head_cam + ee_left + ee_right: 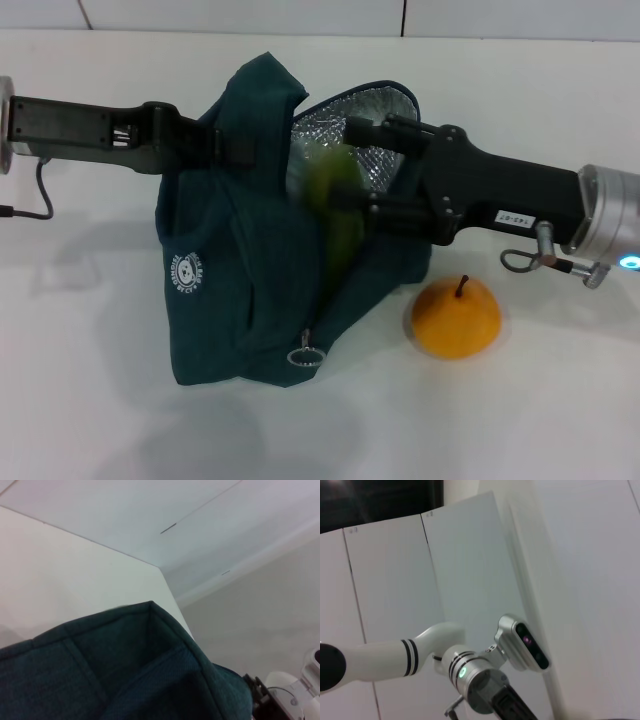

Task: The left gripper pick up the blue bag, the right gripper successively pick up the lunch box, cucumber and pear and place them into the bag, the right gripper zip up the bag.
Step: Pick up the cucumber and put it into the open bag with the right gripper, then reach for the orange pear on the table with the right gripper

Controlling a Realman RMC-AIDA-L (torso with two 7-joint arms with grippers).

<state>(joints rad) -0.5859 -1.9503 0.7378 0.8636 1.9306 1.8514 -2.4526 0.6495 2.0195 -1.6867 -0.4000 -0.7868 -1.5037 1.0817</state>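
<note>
Bag stands mid-table, mouth up and foil lining showing; left hand is clamped on its upper rear fabric, holding it up. Right hand sits at the mouth, fingers open, letting go of the cucumber, which is blurred and partly inside. Pear rests on the table just beside the bag, toward the right edge, below the right arm. Lunch box not visible.

Risks: cucumber catching the rim or lining and tipping out; bag sagging and narrowing the mouth; arm nudging the pear on retreat.
</note>
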